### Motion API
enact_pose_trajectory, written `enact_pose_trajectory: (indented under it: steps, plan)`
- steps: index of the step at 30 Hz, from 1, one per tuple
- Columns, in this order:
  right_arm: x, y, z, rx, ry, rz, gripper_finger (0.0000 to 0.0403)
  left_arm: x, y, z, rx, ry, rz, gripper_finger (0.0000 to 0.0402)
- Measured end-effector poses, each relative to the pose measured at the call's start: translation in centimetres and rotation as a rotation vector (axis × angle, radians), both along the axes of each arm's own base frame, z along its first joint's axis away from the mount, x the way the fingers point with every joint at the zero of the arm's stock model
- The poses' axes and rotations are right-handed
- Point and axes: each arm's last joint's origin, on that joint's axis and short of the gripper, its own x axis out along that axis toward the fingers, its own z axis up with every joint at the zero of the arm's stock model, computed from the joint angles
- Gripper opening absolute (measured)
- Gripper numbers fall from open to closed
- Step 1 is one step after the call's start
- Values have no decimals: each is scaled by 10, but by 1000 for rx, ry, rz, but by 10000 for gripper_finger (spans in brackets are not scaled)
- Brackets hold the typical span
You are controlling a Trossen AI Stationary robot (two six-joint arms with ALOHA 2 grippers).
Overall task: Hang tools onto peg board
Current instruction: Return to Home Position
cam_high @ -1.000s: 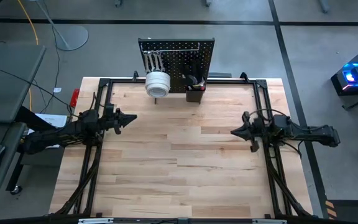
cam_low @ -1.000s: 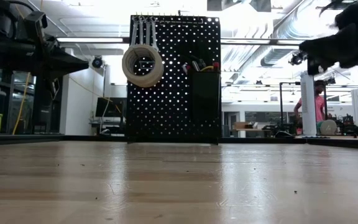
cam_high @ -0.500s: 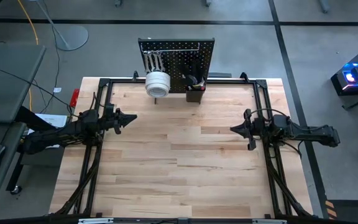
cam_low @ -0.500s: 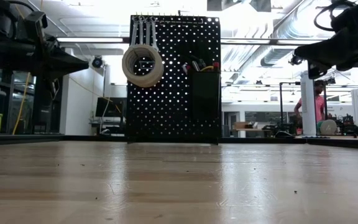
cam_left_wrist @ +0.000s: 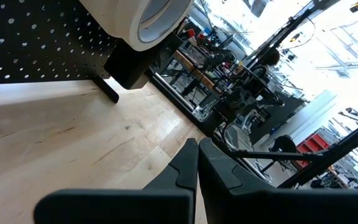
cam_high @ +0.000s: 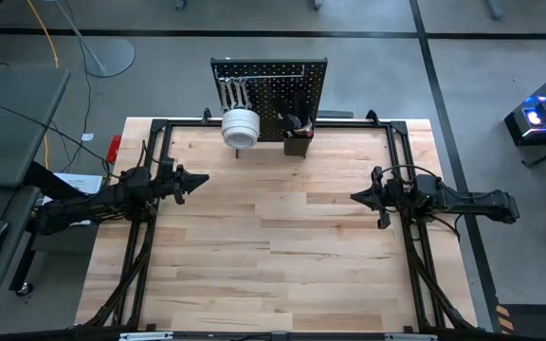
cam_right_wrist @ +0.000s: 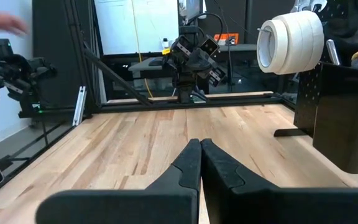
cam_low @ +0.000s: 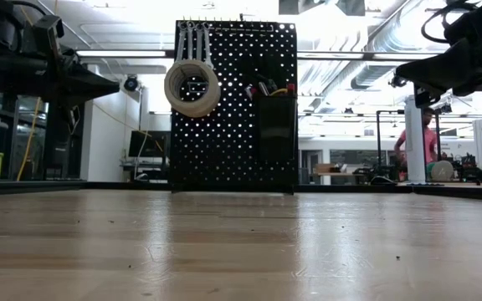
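The peg board [cam_high: 268, 95] stands up straight at the middle of the back edge of the surface [cam_high: 282, 246]. It is black and full of little holes. Near its top corner on the left arm's side, a few silver wrenches [cam_low: 192, 38] hang side by side. Just under them hang the white tape rolls [cam_low: 192, 88], stacked together on one hook (they look like one fat ring from the front). Beside the tape rolls, on the other half of the board, sits the black bin [cam_low: 276, 138]. Some tool handles [cam_low: 268, 86] poke out of its top, and one of them is red.

The wooden surface in front of the board has no tools lying on it.

The left gripper [cam_high: 200, 179] hangs above the left side of the surface, well apart from the board, and points toward the middle. Its two fingers are pressed together and hold nothing. The right gripper [cam_high: 356, 199] hangs above the right side and points back toward the left one. Its fingers are pressed together too, with nothing between them.

Far back in the room, a person [cam_low: 428, 138] in a pink top stands by some stands and gear
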Motion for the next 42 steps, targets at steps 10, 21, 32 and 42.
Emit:
enact_pose_trajectory:
  steps: [10,21,32,42]
  plan:
    - [0,0,0,0,2,0,0,-2,-4,4,67,-28,-41,0]
    - [0,0,0,0,1,0,0,1,-25,2,846,102,-247,0]
    - [0,0,0,-1,1,0,0,1,-29,2,755,80,-286,0]
    - [0,0,0,-1,1,0,0,1,-29,2,757,81,-286,0]
